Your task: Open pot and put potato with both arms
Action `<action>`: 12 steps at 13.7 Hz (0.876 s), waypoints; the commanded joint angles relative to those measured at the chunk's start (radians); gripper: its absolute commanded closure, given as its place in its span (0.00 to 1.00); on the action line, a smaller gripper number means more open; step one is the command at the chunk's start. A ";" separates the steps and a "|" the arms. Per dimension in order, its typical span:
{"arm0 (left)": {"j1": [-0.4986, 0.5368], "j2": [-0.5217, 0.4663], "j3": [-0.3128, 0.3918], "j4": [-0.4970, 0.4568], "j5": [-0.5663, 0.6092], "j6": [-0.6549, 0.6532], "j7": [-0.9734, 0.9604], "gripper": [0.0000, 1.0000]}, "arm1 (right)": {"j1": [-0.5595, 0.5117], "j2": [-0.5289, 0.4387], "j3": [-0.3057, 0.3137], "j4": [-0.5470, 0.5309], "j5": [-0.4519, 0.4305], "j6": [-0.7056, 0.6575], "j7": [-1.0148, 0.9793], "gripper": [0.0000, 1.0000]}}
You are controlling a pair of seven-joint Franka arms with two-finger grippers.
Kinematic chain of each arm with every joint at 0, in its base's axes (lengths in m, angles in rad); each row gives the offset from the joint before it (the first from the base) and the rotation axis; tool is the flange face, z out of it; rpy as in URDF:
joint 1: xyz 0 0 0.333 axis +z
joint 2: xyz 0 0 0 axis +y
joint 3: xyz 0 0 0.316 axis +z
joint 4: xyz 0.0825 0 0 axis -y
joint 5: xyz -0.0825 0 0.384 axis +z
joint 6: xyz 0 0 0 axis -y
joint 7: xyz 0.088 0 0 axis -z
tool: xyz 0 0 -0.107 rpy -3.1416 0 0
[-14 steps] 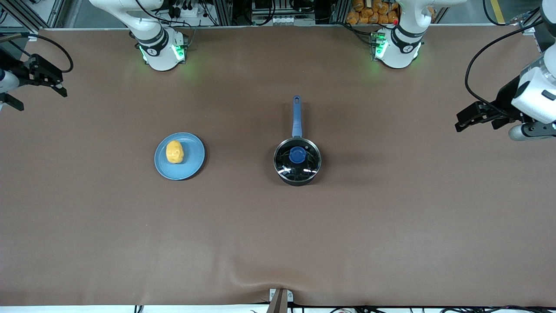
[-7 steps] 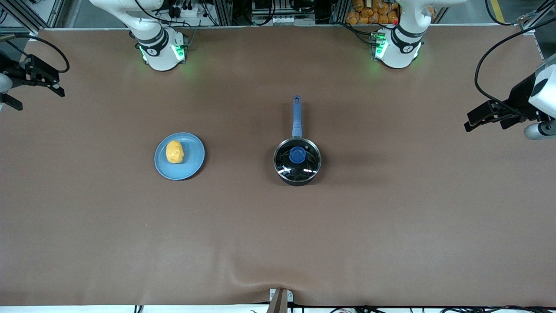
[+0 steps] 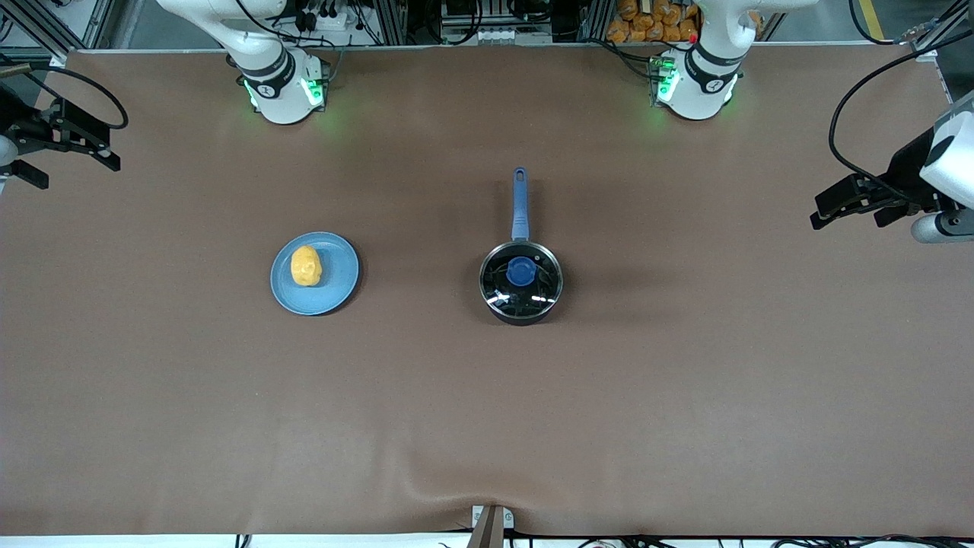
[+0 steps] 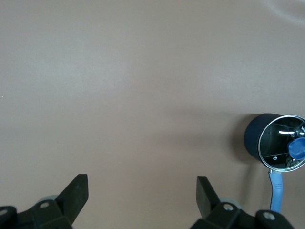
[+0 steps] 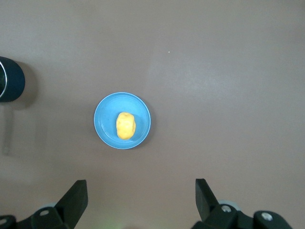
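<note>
Black and round, the pot (image 3: 521, 283) is your landmark near the middle of the brown table (image 3: 685, 396). You see its clear glass lid (image 3: 521, 285) seated on the rim, the blue knob (image 3: 520, 271) at the centre, and the long blue handle (image 3: 520, 204) pointing straight toward the robots' bases. You find the potato (image 3: 306, 266) beside the pot toward the right arm's end of the table, well apart from it, lying on a light-blue plate (image 3: 335, 293) and sitting near the middle of that plate.

Your left gripper (image 3: 825, 213) hangs over the table edge at the left arm's end, well apart from the pot, its two fingers spread wide with nothing between them; the left wrist view shows the pot (image 4: 271, 148) off at the edge of its picture. Your right gripper (image 3: 72, 164) hangs over the table edge at the right arm's end, well apart from the pot and plate, fingers likewise parted and empty; the right wrist view looks down on the plate (image 5: 105, 124) and potato (image 5: 126, 126).
</note>
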 commanded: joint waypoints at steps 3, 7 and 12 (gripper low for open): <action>0.005 -0.006 0.004 0.003 -0.009 -0.009 0.016 0.00 | -0.019 0.032 0.009 0.008 0.011 -0.007 0.017 0.00; 0.007 -0.006 0.001 0.003 -0.009 -0.009 0.013 0.00 | -0.005 0.031 0.010 0.011 0.006 -0.007 0.017 0.00; 0.001 -0.006 -0.002 0.003 -0.008 -0.013 0.010 0.00 | -0.005 0.031 0.015 0.012 0.006 -0.007 0.018 0.00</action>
